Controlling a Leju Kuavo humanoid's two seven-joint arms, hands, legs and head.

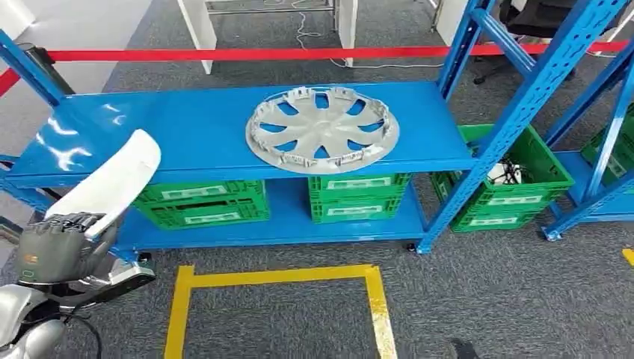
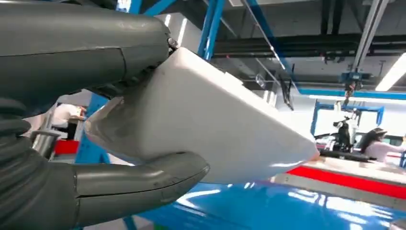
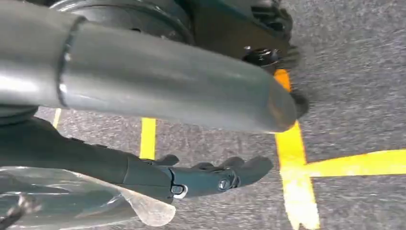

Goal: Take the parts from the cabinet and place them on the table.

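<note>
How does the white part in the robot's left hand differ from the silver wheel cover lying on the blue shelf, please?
The white part is smooth, solid and elongated; the wheel cover is round, silver and spoked with openings. The white part is gripped by the left robot hand and tilted, while the wheel cover lies flat on the shelf.

- Your left hand (image 1: pixel 63 247) has a grey, ribbed-looking back with small orange markings at its edge, on a silver arm with a thin black cable looping below.
- Close up, the left hand's (image 2: pixel 72 143) thick thumb is smooth glossy grey, with a small screw near the upper finger.
- Your right hand (image 3: pixel 158 139) shows a pale grey thumb and darker fingers (image 3: pixel 215 175) with screw heads.
</note>
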